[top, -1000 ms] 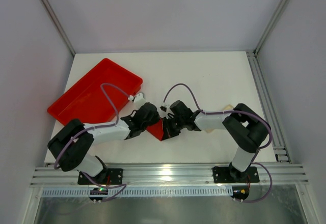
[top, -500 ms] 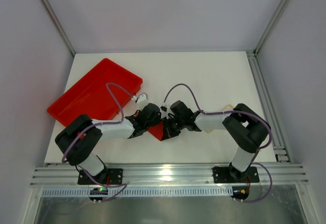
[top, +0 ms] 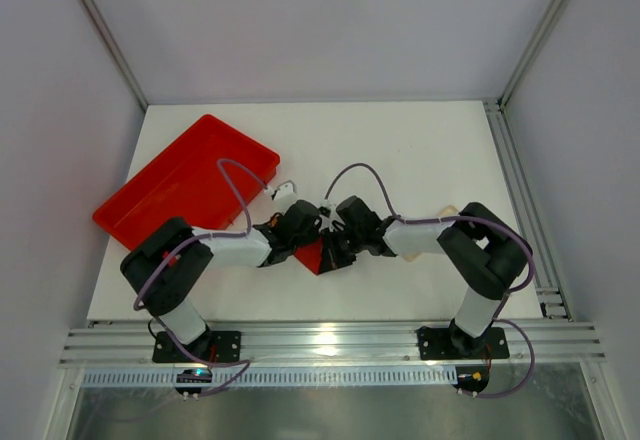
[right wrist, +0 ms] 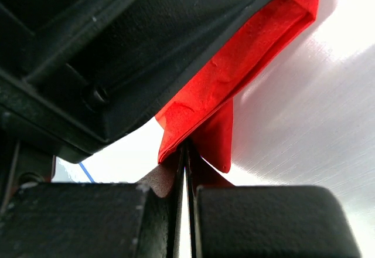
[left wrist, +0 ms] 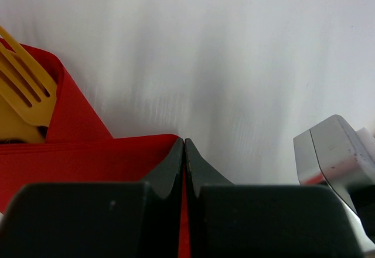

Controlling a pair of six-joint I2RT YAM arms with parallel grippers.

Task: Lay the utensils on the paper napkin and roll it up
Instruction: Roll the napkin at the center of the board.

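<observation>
left fingers (left wrist: pixel 166 171) and right fingers (right wrist: pixel 167 179) pinch the paper napkin (left wrist: pixel 88 161) (utensils (left wrist: pixel 26 97) mostly hidden inside)

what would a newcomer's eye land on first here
Both arms meet at the front middle of the table, the left gripper and right gripper each pinched shut on a folded red napkin. A yellowish fork pokes out of its fold, and a big red tray sits to the left.
</observation>
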